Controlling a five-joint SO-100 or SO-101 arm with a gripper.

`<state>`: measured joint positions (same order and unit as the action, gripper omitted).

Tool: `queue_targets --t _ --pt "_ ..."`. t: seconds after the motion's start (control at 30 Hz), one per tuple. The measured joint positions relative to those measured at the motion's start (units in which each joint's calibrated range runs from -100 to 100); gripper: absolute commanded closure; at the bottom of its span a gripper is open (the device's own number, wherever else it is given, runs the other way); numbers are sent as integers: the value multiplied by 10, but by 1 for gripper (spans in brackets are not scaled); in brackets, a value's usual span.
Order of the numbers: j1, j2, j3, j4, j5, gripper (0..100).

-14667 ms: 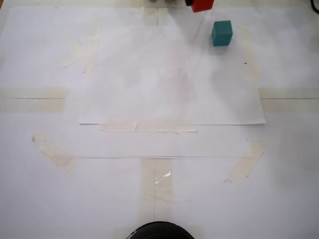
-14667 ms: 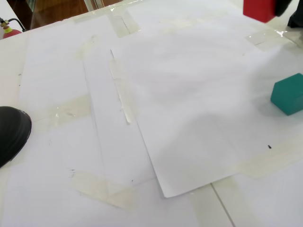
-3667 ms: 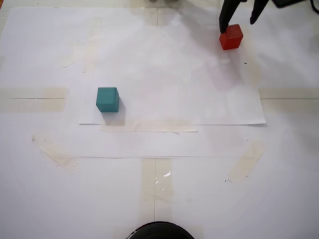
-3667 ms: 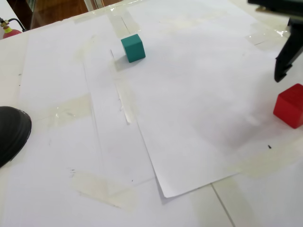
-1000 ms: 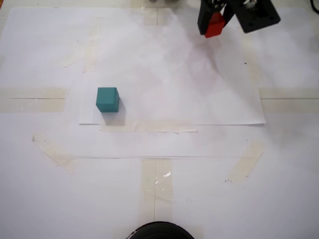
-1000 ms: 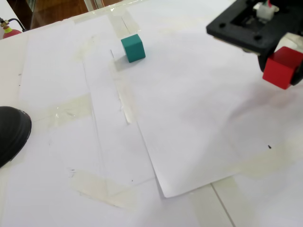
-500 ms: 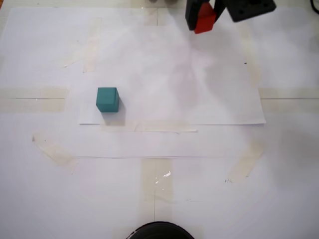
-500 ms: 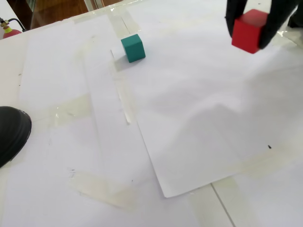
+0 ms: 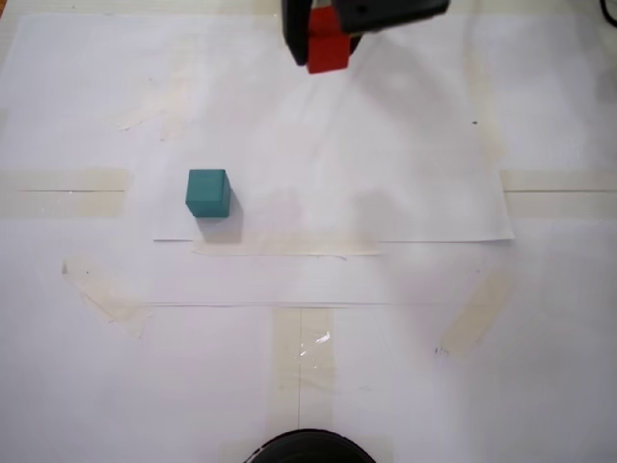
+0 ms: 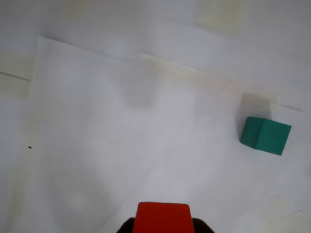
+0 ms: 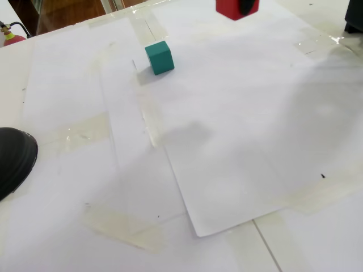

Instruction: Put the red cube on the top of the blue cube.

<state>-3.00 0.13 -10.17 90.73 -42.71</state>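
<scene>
The tool (image 9: 323, 43) is clenched on the red cube (image 9: 328, 52) and holds it in the air, clear of the desk (image 9: 386, 367), at about 12 o'clock in the fixed view from above. The blue cube (image 9: 207, 192) sits on the white paper (image 9: 405, 174), well apart toward 8 o'clock of the tool. The carry step is in hand. Next, the tool needs to travel until it is squarely over the blue cube, then lower and let go.

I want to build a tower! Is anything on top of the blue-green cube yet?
No. The small matte teal cube has a bare top. The matte red cube hangs apart, clamped in the jaws of the gripper.
</scene>
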Motion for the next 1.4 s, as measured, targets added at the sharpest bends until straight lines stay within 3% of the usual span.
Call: queue_targets --t 0.87,1.4 --pt "136 238 -232 4 68 86" --pt "149 354 -364 -17 71 87"
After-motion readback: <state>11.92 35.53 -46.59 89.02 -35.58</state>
